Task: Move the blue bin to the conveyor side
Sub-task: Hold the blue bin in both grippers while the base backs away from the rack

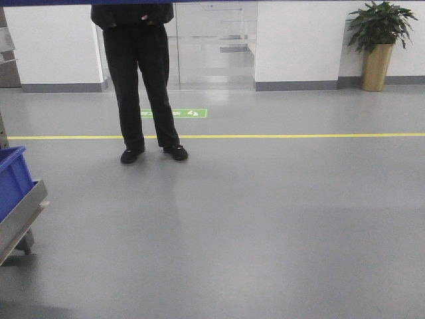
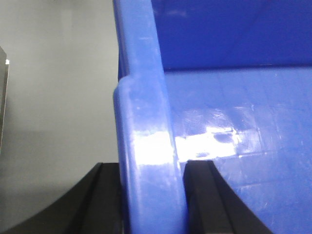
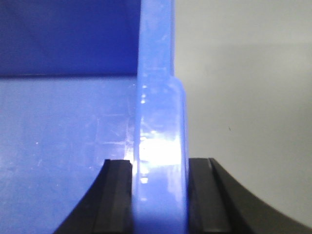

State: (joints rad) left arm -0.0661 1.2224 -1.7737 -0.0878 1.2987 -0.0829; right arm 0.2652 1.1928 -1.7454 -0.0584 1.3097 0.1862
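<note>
Left tool [image 2: 152,195] closed tight on the thick rim of the glossy royal-blue rectangular plastic bin [image 2: 243,126]. Right tool [image 3: 160,195] grips likewise.

Front view looks across the floor [image 1: 265,219]; both wrist views press close on the blue bin [image 2: 146,146].

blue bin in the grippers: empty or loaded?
Empty as far as shown: both wrist views show only bare blue floor and wall inside the blue bin. The rest of its inside is out of frame.
</note>
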